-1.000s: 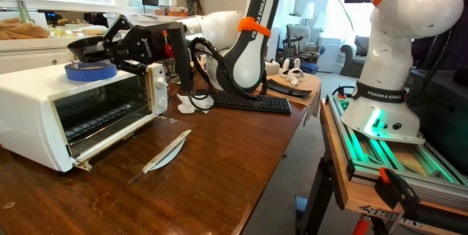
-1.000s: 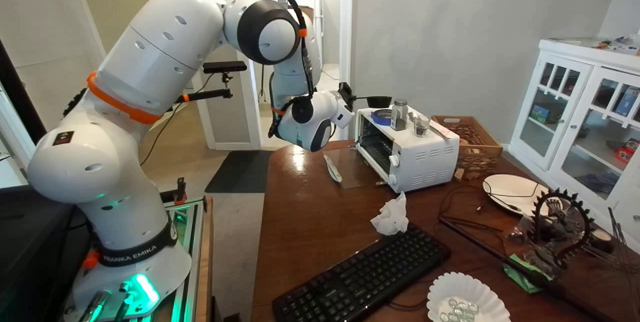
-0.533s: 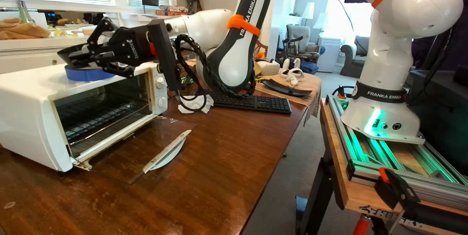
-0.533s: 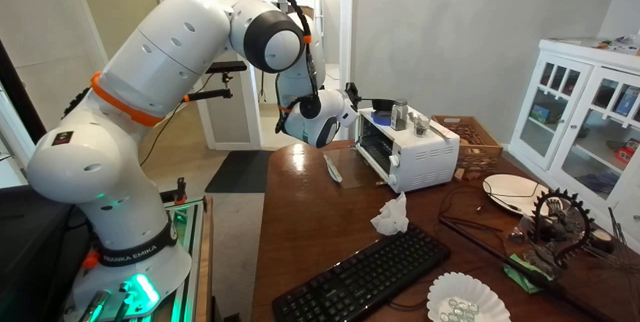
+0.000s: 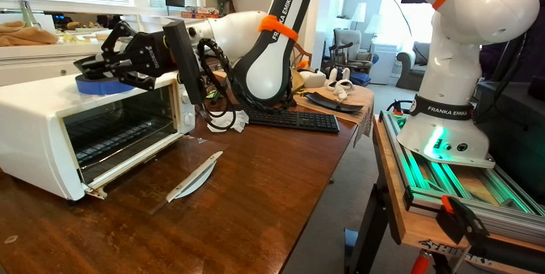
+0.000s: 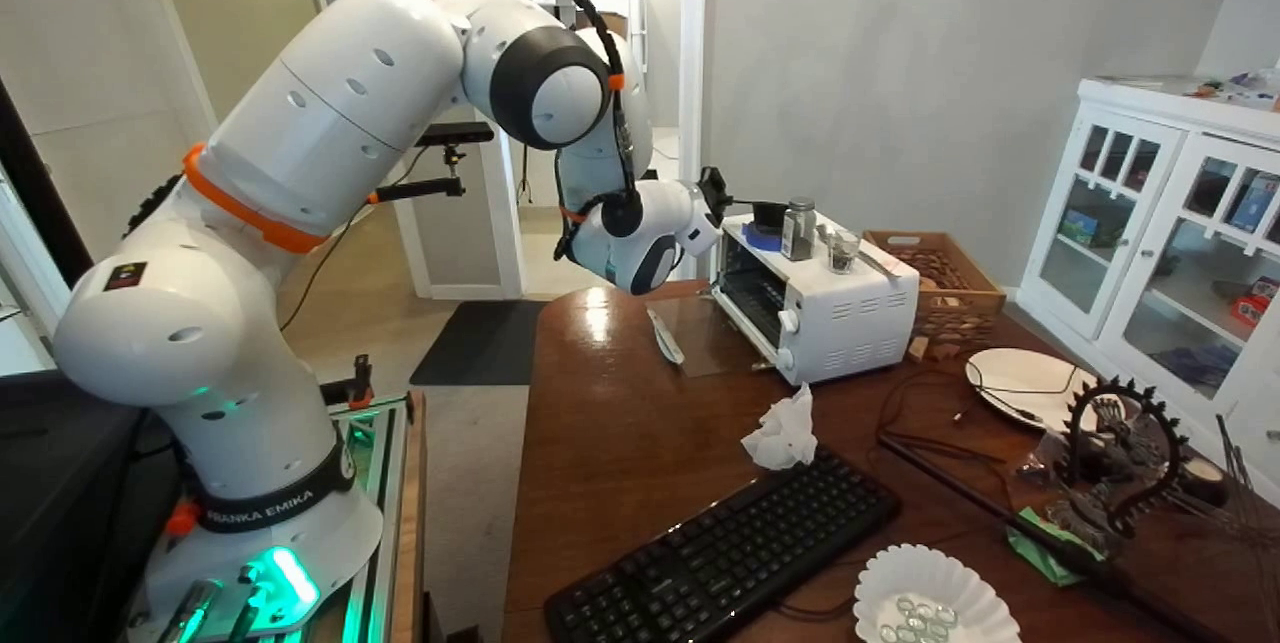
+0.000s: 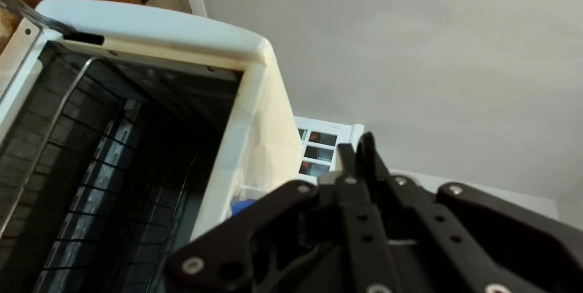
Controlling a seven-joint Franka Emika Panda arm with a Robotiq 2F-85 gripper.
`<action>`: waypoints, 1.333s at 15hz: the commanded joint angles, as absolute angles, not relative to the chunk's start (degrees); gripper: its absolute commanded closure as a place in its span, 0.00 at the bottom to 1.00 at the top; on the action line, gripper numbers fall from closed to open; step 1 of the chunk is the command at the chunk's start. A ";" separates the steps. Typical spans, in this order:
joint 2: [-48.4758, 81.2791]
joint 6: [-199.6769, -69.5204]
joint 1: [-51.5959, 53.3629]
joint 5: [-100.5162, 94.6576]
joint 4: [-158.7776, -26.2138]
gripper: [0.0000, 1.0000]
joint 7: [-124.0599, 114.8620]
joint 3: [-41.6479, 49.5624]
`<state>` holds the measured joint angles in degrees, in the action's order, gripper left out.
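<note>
My gripper (image 5: 102,68) is shut on the thin handle of a small black pan (image 5: 84,64). In the wrist view the gripper (image 7: 364,161) closes on a dark upright piece between its fingers; the pan's bowl is hidden there. The pan (image 6: 769,213) sits at or just over a blue tape roll (image 5: 100,87) on top of a white toaster oven (image 5: 32,103). I cannot tell whether the pan touches the roll. The tape roll (image 6: 762,237) also shows in an exterior view, and a sliver of it in the wrist view (image 7: 242,205).
A glass jar (image 6: 799,229) and a small glass (image 6: 842,251) stand on the oven beside the roll. The oven door, with its handle (image 5: 195,177), hangs open over the table. A wicker basket (image 6: 945,273), crumpled tissue (image 6: 783,431) and keyboard (image 6: 730,543) lie nearby.
My gripper has lowered and moved farther over the oven, bringing the pan down to the tape roll. The pan has moved less in the last half second. The grip stays shut.
</note>
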<state>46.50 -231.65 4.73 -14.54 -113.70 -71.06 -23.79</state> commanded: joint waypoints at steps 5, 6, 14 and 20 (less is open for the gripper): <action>47.46 -231.79 4.74 -14.06 -114.26 0.64 -71.18 -24.98; 47.44 -231.87 4.79 -13.97 -114.38 0.56 -71.07 -24.99; 44.02 -236.71 5.75 -12.16 -119.46 0.00 -67.34 -24.20; 35.76 -240.92 5.78 -3.33 -134.18 0.00 -56.95 -20.20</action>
